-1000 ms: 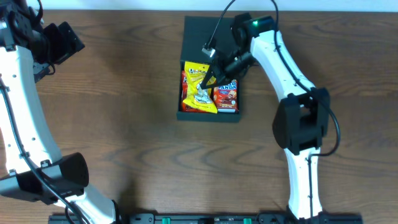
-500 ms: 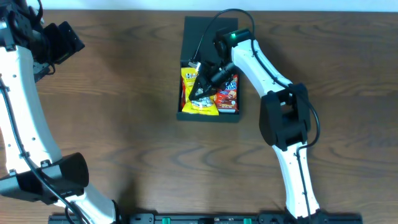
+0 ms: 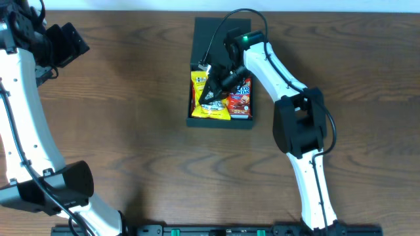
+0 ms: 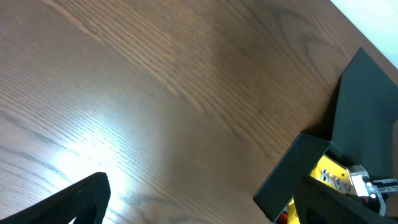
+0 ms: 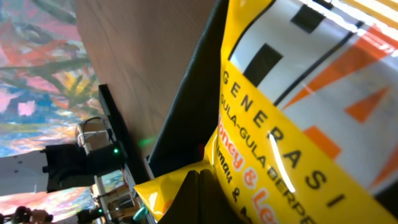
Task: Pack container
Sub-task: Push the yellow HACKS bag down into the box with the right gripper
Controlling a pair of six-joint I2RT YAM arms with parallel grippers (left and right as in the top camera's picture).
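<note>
The dark teal container [image 3: 220, 122] sits at the table's middle back, its flap lid [image 3: 213, 36] open and lying flat behind it. Inside lie a yellow snack packet [image 3: 202, 108] on the left and a red snack packet [image 3: 240, 101] on the right. My right gripper [image 3: 211, 88] is down in the box, fingers shut together, tips against the yellow packet [image 5: 311, 124]. The shut fingers [image 5: 202, 199] hold nothing visible. My left gripper [image 3: 69, 42] is open and empty, raised at the far left. Its wrist view shows the container wall [image 4: 292, 168] and the yellow packet [image 4: 329, 177].
Bare wood table [image 3: 131, 131] surrounds the box on all sides. The right arm [image 3: 289, 72] reaches across from the right, over the box's right edge. The left arm [image 3: 20, 98] runs along the table's left edge.
My right gripper has moved left, from over the seam between the two packets onto the yellow packet, and has stayed almost still for the last half second. The left arm has not moved.
</note>
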